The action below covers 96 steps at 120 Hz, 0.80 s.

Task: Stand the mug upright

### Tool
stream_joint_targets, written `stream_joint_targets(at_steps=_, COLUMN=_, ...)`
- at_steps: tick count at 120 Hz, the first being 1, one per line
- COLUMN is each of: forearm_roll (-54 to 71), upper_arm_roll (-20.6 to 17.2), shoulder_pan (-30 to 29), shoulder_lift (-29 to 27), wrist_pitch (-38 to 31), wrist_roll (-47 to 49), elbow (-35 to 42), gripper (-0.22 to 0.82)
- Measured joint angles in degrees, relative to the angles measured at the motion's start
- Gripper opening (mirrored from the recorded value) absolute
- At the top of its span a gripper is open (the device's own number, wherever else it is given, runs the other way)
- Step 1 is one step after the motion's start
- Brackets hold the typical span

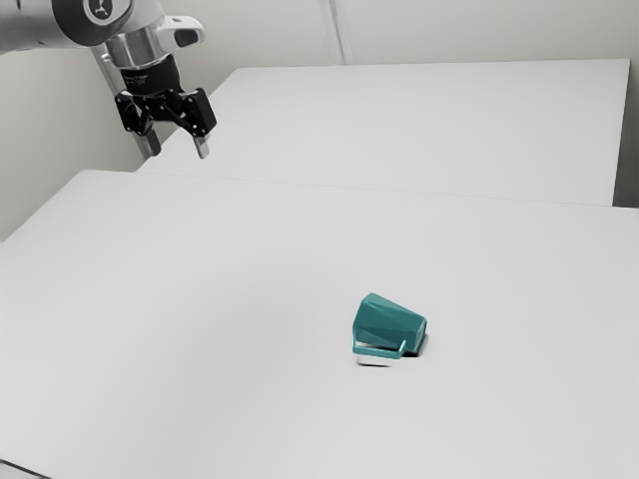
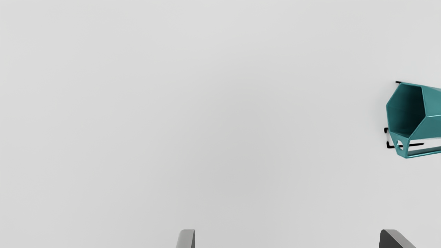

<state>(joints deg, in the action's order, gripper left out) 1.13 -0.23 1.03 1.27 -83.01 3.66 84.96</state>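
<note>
Lying on its side on the white table [image 1: 200, 299], a teal mug [image 1: 389, 324] points its open mouth toward the exterior view's left, its handle [image 1: 377, 352] on the camera's side, while the robot arm [image 1: 75, 25] holds its jaws spread apart, raised well away from it.
</note>
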Motion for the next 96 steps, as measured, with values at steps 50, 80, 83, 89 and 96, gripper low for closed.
stream_joint_targets(at_steps=50, forearm_roll=-3.1, upper_arm_roll=-0.7, shoulder_pan=-2.2, shoulder_lift=-0.9, wrist_pitch=-5.7, wrist_roll=-0.6, elbow=5.4, gripper=0.58)
stream_joint_targets(at_steps=80, forearm_roll=-12.2, upper_arm_roll=-0.8, shoulder_pan=-2.9, shoulder_lift=-1.9, wrist_pitch=-14.8, wrist_roll=-2.9, elbow=13.5, gripper=0.58)
stream_joint_targets(at_steps=83, forearm_roll=-13.2, upper_arm_roll=-0.8, shoulder_pan=-2.9, shoulder_lift=-1.9, wrist_pitch=-15.6, wrist_roll=-3.3, elbow=14.3, gripper=0.58)
stream_joint_targets(at_steps=89, forearm_roll=-15.1, upper_arm_roll=-0.8, shoulder_pan=-3.0, shoulder_lift=-1.9, wrist_pitch=-17.2, wrist_roll=-4.1, elbow=15.8, gripper=0.58)
stream_joint_targets(at_steps=96, forearm_roll=-17.3, upper_arm_roll=-0.8, shoulder_pan=-2.9, shoulder_lift=-1.9, wrist_pitch=-19.0, wrist_roll=-5.1, elbow=17.7, gripper=0.58)
